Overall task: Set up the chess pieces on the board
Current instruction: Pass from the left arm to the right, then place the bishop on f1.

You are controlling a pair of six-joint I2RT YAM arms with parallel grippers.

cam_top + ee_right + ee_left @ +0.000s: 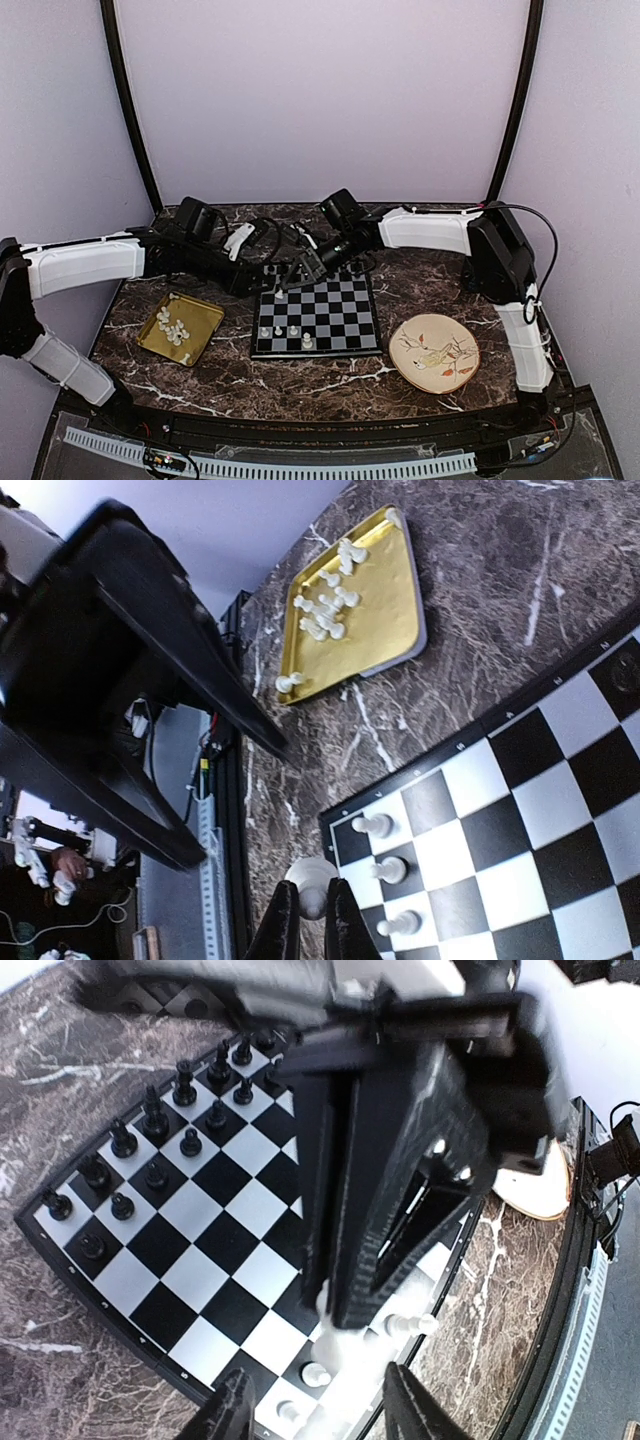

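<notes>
- Near-left corner of the surface [330, 385]: gold tray [205, 320] with a loose heap of white chess pieces [172, 326], several lying on their sides.
- Left end effector [320, 1415]: fingers partly apart, nothing gripped, poised over the left edge of the board [340, 305].
- Board at the centre of the surface: four white men standing by its near-left corner, black chessmen [153, 1110] ranked along the far edge.
- Right end effector [312, 925]: pinched closed on one chess piece [312, 880], rounded end protruding past the fingertips.
- Decorated plate [412, 365] toward the near-right corner.
- Handling, as judged: very light, rigid, smooth plastic, prone to slip, twist or topple. Best taken across the narrow stem with a gentle close and set down upright. Those lying flat in the tray likely need re-orienting.
- Obscured: much of the board blocked in the left wrist view by the other arm. Both tips lost overhead among dark arms and black chessmen. Rank of the held man and tray count not determinable.
</notes>
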